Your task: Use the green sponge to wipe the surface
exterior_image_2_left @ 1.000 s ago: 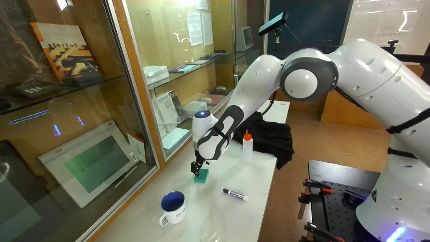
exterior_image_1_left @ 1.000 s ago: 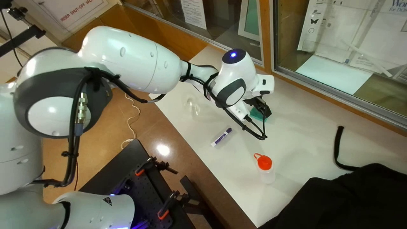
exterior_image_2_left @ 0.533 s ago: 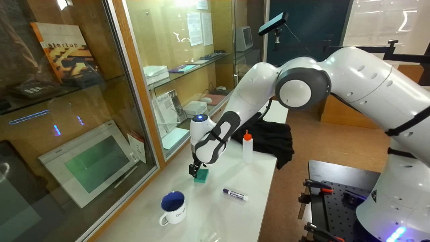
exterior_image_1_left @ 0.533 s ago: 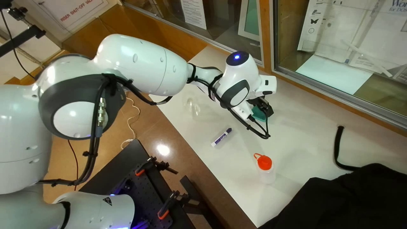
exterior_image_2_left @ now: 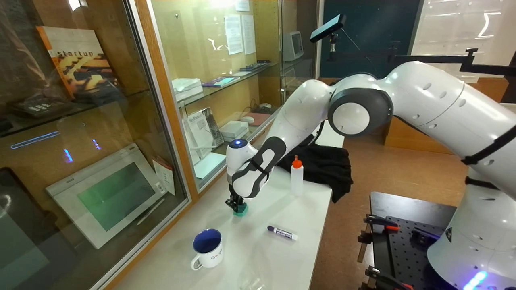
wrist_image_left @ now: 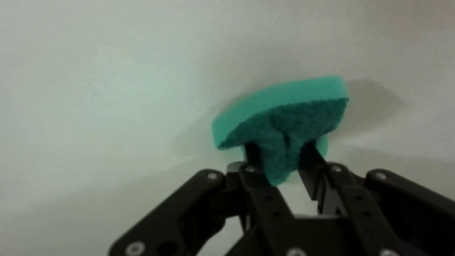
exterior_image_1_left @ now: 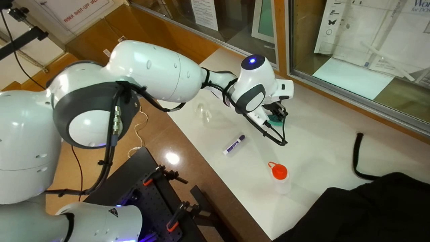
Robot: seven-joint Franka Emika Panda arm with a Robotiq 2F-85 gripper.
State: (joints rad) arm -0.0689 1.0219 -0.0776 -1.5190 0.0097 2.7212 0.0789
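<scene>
Pinched between the two fingers of my gripper (wrist_image_left: 280,153) is the green sponge (wrist_image_left: 302,115), which bulges and folds in the wrist view. Part of it pokes back between the fingers, and its light teal edge curves away beyond them. In both exterior views the sponge (exterior_image_2_left: 241,210) (exterior_image_1_left: 276,121) is low at the white tabletop surface (exterior_image_2_left: 278,209), partly covered by the gripper. Whether its underside touches the surface cannot be made out. The wrist points down over the tabletop, close to the cabinet side.
A purple-and-white marker (exterior_image_2_left: 282,233), a bottle with a red cap (exterior_image_2_left: 297,177) and a blue-lined white mug (exterior_image_2_left: 213,257) stand or lie on the tabletop. Black cloth (exterior_image_1_left: 369,211) covers one end. A clear object (exterior_image_1_left: 204,112) is near the front edge. Glass cabinets (exterior_image_2_left: 121,201) border the back.
The arm has lowered slightly and the gripper has moved a little over the sponge. Its jaws have come together, and the formerly flat sponge is now squeezed and bent.
</scene>
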